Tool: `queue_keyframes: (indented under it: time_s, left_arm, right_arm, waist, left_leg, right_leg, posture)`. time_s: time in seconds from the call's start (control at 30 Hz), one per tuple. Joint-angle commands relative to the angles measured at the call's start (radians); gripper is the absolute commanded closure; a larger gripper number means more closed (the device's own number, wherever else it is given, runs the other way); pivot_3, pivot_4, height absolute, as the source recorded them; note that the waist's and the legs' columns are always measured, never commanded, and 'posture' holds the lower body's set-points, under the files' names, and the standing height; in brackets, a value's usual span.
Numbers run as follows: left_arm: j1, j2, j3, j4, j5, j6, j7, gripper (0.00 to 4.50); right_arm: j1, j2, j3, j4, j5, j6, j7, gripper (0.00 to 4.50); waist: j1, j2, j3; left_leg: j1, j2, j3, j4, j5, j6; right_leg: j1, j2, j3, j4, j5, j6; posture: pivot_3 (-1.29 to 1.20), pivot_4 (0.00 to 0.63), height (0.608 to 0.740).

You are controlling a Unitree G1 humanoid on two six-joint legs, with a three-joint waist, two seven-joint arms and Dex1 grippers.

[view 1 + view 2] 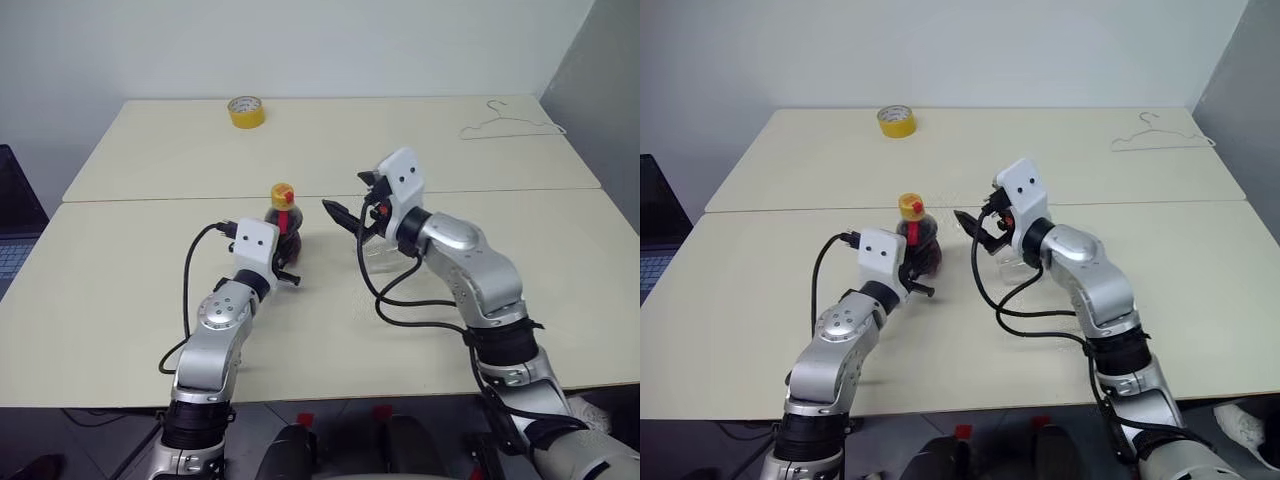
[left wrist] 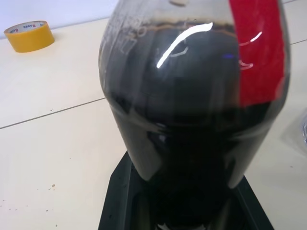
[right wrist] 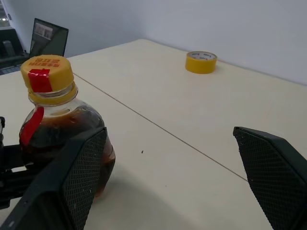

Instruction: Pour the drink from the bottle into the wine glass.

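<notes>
L gripper (image 1: pixel 285 262) clamped on capped cola bottle (image 1: pixel 283 215), upright on table (image 1: pixel 120 290); R gripper (image 3: pixel 177 177) wide open, empty, beside it.

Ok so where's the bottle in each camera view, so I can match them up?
Left eye view: bottle just past the left gripper.
Right eye view: bottle, centre-left.
Left wrist view: bottle, close up.
Right wrist view: bottle, at left.
Shared landmark: yellow tape roll.
</notes>
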Motion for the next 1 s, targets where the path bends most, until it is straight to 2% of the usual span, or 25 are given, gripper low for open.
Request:
queue_keyframes:
  time_s: [0.03, 0.37, 0.93, 1.0]
  left_arm:
    - [-0.014, 0.004, 0.005, -0.038, -0.001, -0.027, -0.001, 3.87]
    - [-0.018, 0.000, 0.002, -0.034, 0.000, -0.028, 0.000, 3.87]
    - [-0.019, -0.005, 0.002, -0.035, 0.002, -0.027, 0.006, 3.87]
    - [-0.018, -0.005, 0.001, -0.037, 0.002, -0.026, 0.006, 3.87]
  right_arm:
    - [-0.014, 0.028, -0.001, -0.103, 0.083, 0.045, 0.040, 0.00]
    - [-0.111, 0.176, 0.057, -0.002, 0.061, 0.042, -0.035, 0.00]
    - [-0.148, 0.209, 0.086, 0.128, -0.002, -0.049, -0.028, 0.00]
    - [-0.147, 0.211, 0.083, 0.129, -0.001, -0.051, -0.030, 0.38]
  waist:
    - [-0.001, 0.000, 0.000]
    - [-0.001, 0.000, 0.000]
    - [-0.001, 0.000, 0.000]
    - [-0.001, 0.000, 0.000]
  left_leg:
    - [0.000, 0.000, 0.000, 0.000, 0.000, 0.000]
    - [0.000, 0.000, -0.001, 0.000, 0.000, 0.000]
    - [0.000, 0.000, -0.001, 0.000, 0.000, 0.000]
    - [0.000, 0.000, -0.001, 0.000, 0.000, 0.000]
  right_leg:
    - [0.000, 0.000, 0.000, 0.000, 0.000, 0.000]
    - [0.000, 0.000, 0.000, 0.000, 0.000, 0.000]
    - [0.000, 0.000, 0.000, 0.001, 0.000, 0.000]
    - [0.000, 0.000, 0.000, 0.001, 0.000, 0.000]
  posture:
    - [0.00, 0.150, 0.740]
    - [0.00, 0.150, 0.740]
    - [0.00, 0.150, 0.740]
    - [0.00, 0.150, 0.740]
